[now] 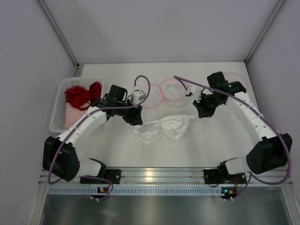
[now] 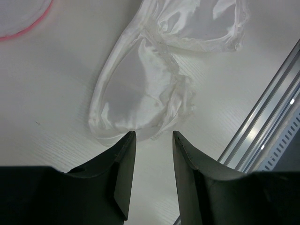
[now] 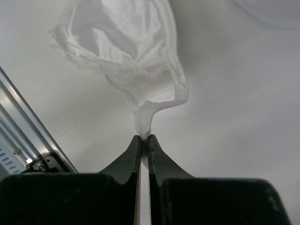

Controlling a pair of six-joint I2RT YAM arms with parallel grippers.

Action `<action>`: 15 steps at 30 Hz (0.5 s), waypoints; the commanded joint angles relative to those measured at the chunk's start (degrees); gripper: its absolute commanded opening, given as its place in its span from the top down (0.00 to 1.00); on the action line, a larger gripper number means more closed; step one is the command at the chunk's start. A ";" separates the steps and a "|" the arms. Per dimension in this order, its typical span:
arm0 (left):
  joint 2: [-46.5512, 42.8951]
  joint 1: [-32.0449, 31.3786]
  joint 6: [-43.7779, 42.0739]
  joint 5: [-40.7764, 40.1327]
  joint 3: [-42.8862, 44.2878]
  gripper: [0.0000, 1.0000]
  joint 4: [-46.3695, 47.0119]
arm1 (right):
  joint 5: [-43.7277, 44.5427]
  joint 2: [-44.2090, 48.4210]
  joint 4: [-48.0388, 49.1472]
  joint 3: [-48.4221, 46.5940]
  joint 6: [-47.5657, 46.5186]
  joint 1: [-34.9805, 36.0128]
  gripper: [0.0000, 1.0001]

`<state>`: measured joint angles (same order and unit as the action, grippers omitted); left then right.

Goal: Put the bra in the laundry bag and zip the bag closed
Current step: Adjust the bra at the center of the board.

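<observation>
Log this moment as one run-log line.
right claw: shut on bra end | left claw: open, at bra cup edge, not gripping | laundry bag: beyond bra, bra outside

The white bra [image 1: 164, 130] lies spread on the table [image 1: 220, 140] between the two sets of fingers, with the left gripper [image 1: 135, 118] at its left end and the right gripper [image 1: 200, 112] at its right end. Beyond the fingers lies the pink-rimmed laundry bag [image 1: 165, 92]. Well left of the left fingers, a white basket [image 1: 56, 108] holds a red garment [image 1: 82, 95].
</observation>
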<state>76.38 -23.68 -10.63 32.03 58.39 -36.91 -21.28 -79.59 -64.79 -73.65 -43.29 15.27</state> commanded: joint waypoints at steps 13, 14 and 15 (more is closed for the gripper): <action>-3.69 4.26 -1.14 2.60 -2.31 0.57 1.22 | -10.63 -16.55 11.96 -7.93 23.15 17.34 1.00; -4.13 4.43 -1.32 2.51 -2.49 0.57 1.22 | -10.89 -17.43 14.67 -7.48 23.60 17.51 1.00; -4.48 4.61 -1.41 2.42 -2.93 0.57 1.22 | -11.15 -19.27 15.65 -7.13 24.12 17.60 1.00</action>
<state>74.83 -19.79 -10.81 32.82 56.38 -36.88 -29.95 -96.55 -56.82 -80.99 -23.35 31.68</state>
